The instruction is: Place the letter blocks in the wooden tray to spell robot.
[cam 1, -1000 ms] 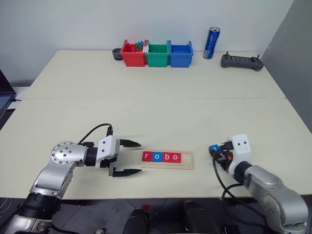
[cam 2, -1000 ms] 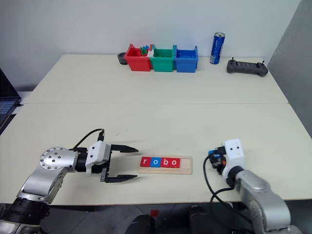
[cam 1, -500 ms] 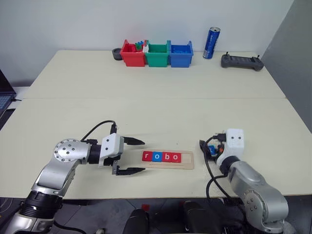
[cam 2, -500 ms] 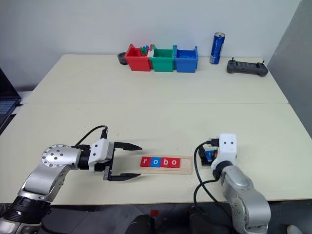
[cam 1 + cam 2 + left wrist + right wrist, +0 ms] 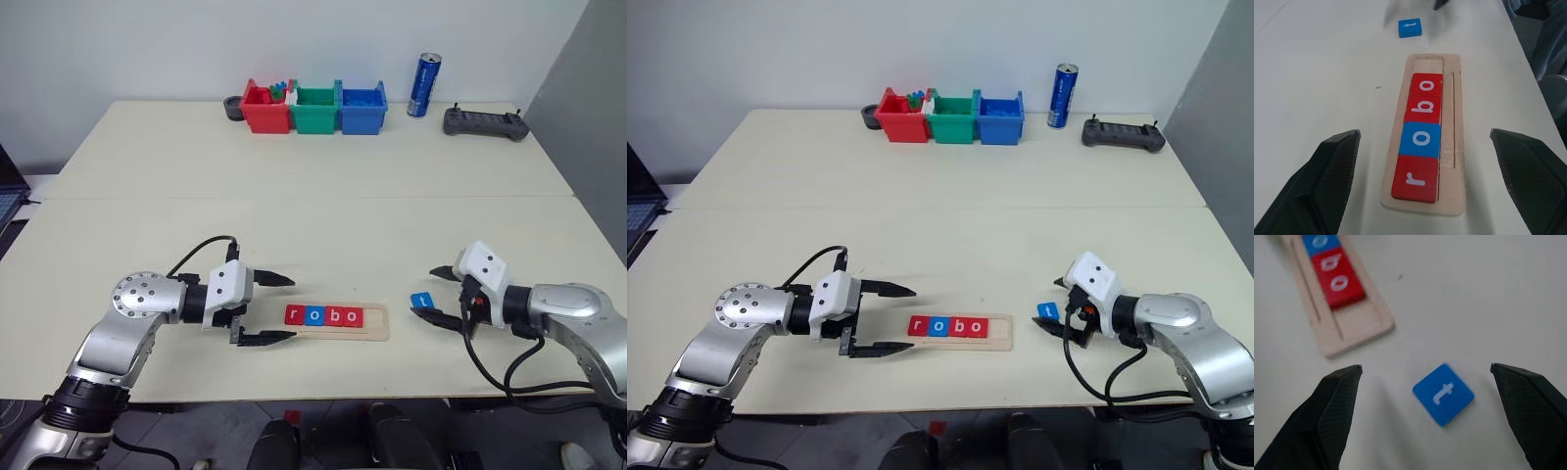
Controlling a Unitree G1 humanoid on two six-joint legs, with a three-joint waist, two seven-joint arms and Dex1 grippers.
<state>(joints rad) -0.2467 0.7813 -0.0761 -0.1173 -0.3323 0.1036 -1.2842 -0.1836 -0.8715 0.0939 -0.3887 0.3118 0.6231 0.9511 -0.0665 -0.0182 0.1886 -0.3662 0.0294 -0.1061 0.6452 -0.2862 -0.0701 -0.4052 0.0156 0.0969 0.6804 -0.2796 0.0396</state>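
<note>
A: Report the state of the right hand [image 5: 1058, 311].

B: Fingers spread wide, nothing held, nothing touched. In the right wrist view the two black fingers [image 5: 1327, 411] stand well apart on either side of the blue t block [image 5: 1444, 394], with a clear gap of table [image 5: 313, 196] on both sides.

A: Location of the blue t block relative to the wooden tray [image 5: 338, 322]?

B: It lies flat on the table just past the tray's right end, apart from it, turned slightly askew to the tray's long edge. The right hand sits just to the right of the block, pointing toward it and the tray.

A: Tray contents?

B: Four letter blocks sit in a row, touching one another: red r [image 5: 1415, 178], blue o [image 5: 1421, 139], red b [image 5: 1423, 106], red o [image 5: 1426, 86]. They fill the tray from its left end; the slot at the right end, nearest the t block, is bare wood.

A: State of the left hand [image 5: 279, 309]?

B: Also wide, holding nothing. It hangs just off the tray's left end, pointing along the tray. In the left wrist view its fingers [image 5: 1327, 181] stand to either side of the tray's near end without contact.
</note>
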